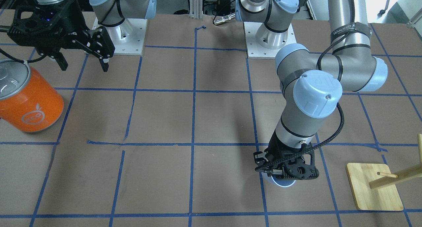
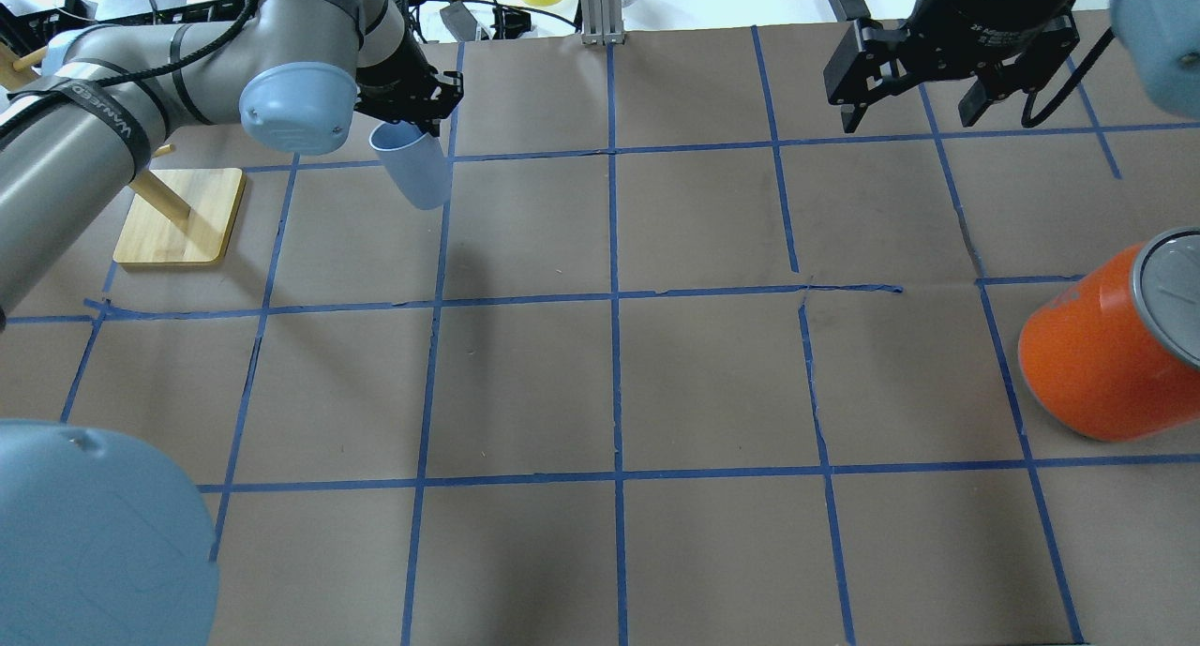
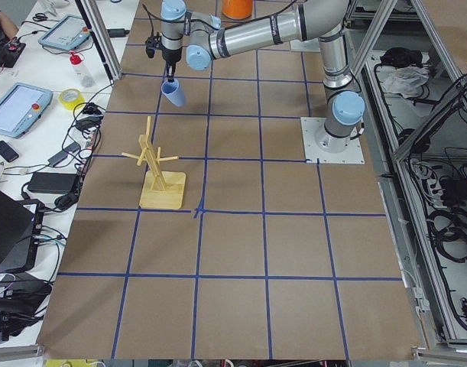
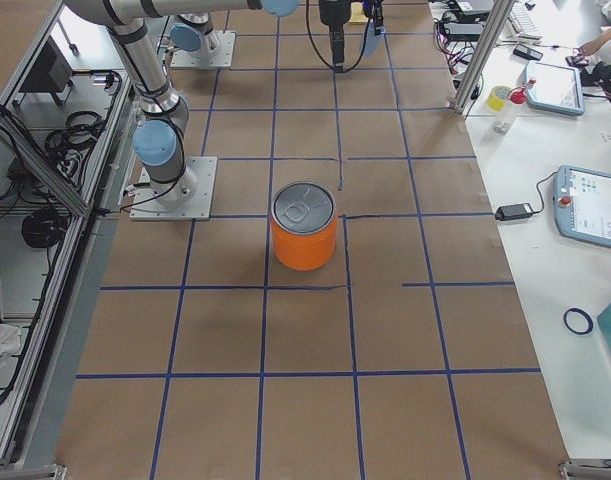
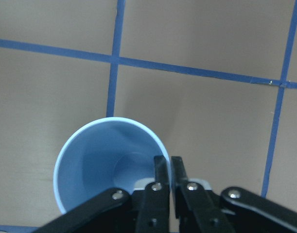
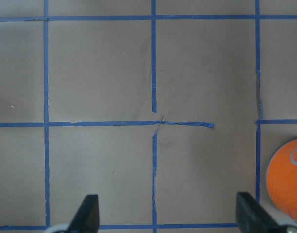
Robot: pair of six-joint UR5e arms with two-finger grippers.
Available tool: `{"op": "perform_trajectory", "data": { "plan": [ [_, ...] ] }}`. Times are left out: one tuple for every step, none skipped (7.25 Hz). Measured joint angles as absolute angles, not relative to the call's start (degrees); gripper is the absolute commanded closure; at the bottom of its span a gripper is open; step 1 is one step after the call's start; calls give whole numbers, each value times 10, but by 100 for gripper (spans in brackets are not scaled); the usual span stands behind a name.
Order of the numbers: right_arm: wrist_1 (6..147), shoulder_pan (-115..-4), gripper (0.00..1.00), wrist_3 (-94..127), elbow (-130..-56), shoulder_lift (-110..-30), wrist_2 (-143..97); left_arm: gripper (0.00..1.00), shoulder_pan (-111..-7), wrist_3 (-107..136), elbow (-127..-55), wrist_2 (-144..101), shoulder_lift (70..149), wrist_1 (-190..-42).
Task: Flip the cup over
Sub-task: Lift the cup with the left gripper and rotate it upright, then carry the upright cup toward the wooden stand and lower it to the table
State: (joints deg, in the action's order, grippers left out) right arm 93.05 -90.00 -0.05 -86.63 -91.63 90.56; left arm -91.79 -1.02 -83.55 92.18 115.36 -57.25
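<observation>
The pale blue cup (image 2: 414, 169) hangs rim-up from my left gripper (image 2: 412, 126), which is shut on its rim wall, one finger inside and one outside. The left wrist view looks down into the open cup (image 5: 104, 165) past the closed fingers (image 5: 163, 170). In the front view the cup (image 1: 283, 183) is mostly hidden under the left gripper (image 1: 286, 178). Its base is clear of the table. My right gripper (image 2: 909, 116) is open and empty above the table's far right, also showing in the front view (image 1: 84, 65) and the right wrist view (image 6: 170, 213).
A large orange can (image 2: 1106, 355) with a silver top stands at the right edge, near my right gripper. A wooden peg stand (image 2: 178, 215) on a square base sits left of the cup. Blue tape lines grid the brown table.
</observation>
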Motion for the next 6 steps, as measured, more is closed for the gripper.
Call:
{"op": "perform_trajectory", "data": {
  "plan": [
    [931, -900, 0, 0, -867, -917, 906, 100, -912, -79, -838, 962, 1154, -540],
    [931, -900, 0, 1, -867, -917, 906, 100, -903, -118, -843, 979, 1159, -512],
    [931, -900, 0, 1, -867, -917, 907, 100, -895, -134, -851, 976, 1165, -492],
    [931, -900, 0, 1, -867, -917, 907, 100, -885, -138, -867, 958, 1167, -468],
    [931, -900, 0, 1, -867, -917, 907, 100, -877, -140, -893, 943, 1168, -433],
    [931, -900, 0, 1, -867, -917, 907, 100, -871, -140, -924, 935, 1167, -401]
  ]
}}
